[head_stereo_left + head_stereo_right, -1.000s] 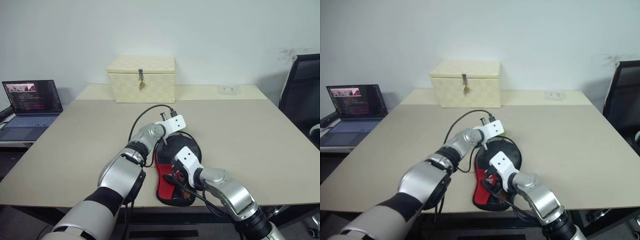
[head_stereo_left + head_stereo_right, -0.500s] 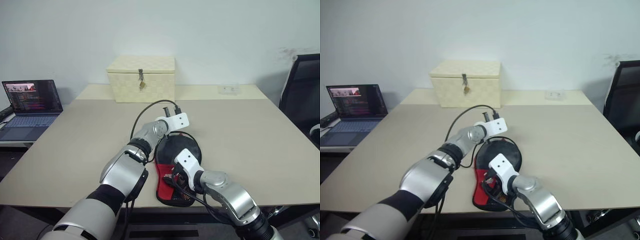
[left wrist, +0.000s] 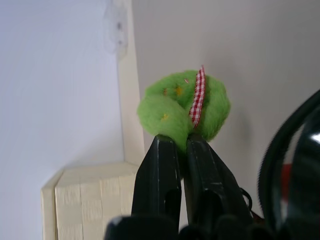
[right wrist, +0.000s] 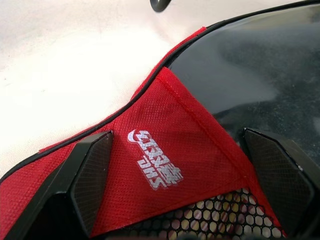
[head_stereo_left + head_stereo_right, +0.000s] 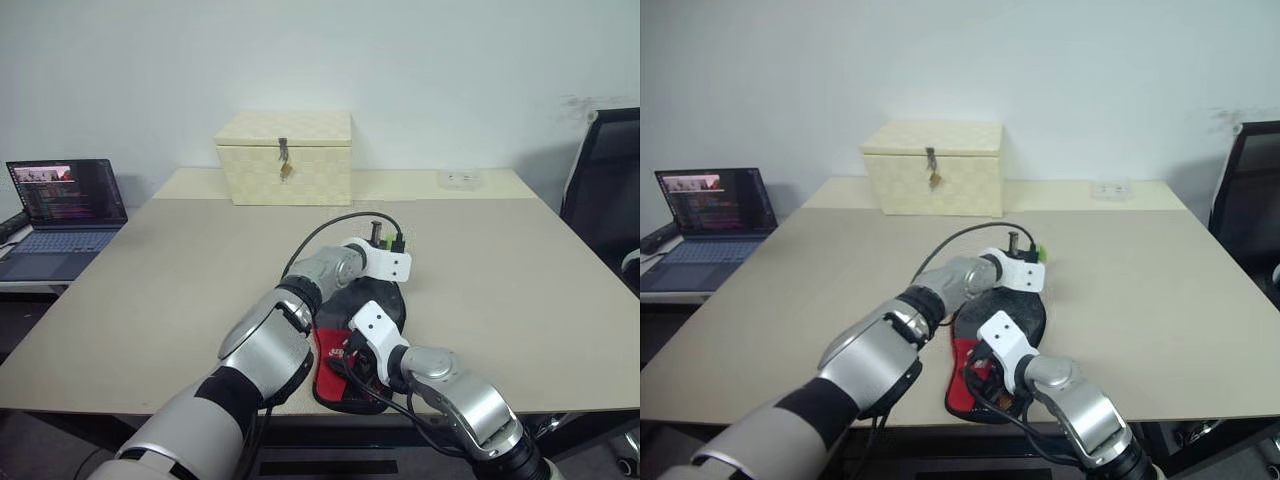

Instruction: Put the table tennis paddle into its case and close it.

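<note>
The case (image 5: 381, 307) lies flat near the table's front edge, its black round part away from me and its red lower part (image 4: 165, 145) with a white logo and mesh pocket toward me. My left gripper (image 3: 182, 142) is shut on the fluffy green zipper tag (image 3: 182, 107), held at the far right rim of the round part (image 5: 397, 241). Over the red part, my right gripper (image 4: 182, 165) stands open, its fingers (image 4: 90, 175) spread to either side of the logo. The table tennis paddle is hidden.
A cream checkered latched box (image 5: 284, 157) stands at the back of the table (image 5: 500, 270). An open laptop (image 5: 62, 205) sits on a side surface to the left. A black chair (image 5: 605, 190) stands at the right. A small white item (image 5: 458, 179) lies back right.
My left gripper has carried the green tag to the right around the case's far rim, and its wrist has rolled. The right gripper has stayed on the red part.
</note>
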{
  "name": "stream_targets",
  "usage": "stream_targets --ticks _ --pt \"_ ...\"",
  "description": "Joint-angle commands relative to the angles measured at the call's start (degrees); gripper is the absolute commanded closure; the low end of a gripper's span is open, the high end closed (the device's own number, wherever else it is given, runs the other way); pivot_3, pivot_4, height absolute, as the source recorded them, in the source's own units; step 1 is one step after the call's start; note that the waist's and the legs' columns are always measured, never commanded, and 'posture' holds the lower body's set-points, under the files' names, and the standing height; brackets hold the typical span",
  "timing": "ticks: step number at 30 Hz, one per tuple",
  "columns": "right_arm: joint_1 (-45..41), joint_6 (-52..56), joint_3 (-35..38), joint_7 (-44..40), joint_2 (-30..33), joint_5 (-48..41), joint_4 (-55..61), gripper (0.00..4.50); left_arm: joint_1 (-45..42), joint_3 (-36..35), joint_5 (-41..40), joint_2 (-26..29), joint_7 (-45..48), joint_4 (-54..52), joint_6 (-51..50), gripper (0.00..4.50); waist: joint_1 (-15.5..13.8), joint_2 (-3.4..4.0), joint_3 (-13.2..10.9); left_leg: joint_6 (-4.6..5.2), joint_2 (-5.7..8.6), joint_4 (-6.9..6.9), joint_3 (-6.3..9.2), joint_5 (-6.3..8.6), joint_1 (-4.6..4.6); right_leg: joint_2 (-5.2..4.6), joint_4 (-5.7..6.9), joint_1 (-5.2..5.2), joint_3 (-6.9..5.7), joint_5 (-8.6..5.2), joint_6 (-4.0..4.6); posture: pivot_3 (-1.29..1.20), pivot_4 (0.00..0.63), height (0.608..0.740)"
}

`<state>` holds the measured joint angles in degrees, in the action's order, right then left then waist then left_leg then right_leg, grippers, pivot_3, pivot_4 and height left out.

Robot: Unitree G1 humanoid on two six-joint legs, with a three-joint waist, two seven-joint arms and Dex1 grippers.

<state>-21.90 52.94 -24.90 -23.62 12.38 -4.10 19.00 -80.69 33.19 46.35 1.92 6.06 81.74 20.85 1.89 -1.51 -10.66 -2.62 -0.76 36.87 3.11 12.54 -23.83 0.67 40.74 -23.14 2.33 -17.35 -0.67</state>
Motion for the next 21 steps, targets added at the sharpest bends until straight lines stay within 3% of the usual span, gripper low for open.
stream_targets --ticks 1,9,13,21 --pt "3.4 4.6 -4.3 -1.3 -0.1 -1.1 -4.2 0.00 -4.0 0.4 0.0 -2.4 -2.4 -2.4 3.1 4.49 0.0 0.00 0.0 0.00 0.00 0.00 0.00 0.00 0.00 0.00 0.00 0.00 0.01 0.00 0.00 0.00 0.150 0.740" --pt "3.2 4.1 -4.1 -1.3 -0.4 -0.6 -4.6 0.00 -2.5 -0.3 -1.3 -4.4 0.7 -2.3 4.3 4.49 0.0 -0.01 0.0 0.00 0.00 0.00 -0.01 0.00 0.01 0.00 0.01 0.00 0.01 0.00 0.00 0.00 0.150 0.740" --pt "3.0 3.9 -4.0 -1.5 -0.5 -0.5 -5.0 0.00 -0.9 -2.8 -4.4 -4.7 7.3 -2.2 4.8 4.49 0.0 0.00 0.0 0.00 0.00 0.00 -0.02 0.00 0.02 0.00 0.02 0.00 0.01 0.00 0.00 0.00 0.150 0.740" --pt "0.7 3.1 -3.2 -2.2 -0.9 -0.5 -7.0 0.00 2.2 -8.4 -11.2 -3.2 18.2 -2.7 4.3 1.82 0.6 0.00 0.2 0.00 -0.01 0.02 -0.04 0.00 0.09 0.01 0.07 0.04 0.05 0.00 0.00 0.00 0.150 0.740"
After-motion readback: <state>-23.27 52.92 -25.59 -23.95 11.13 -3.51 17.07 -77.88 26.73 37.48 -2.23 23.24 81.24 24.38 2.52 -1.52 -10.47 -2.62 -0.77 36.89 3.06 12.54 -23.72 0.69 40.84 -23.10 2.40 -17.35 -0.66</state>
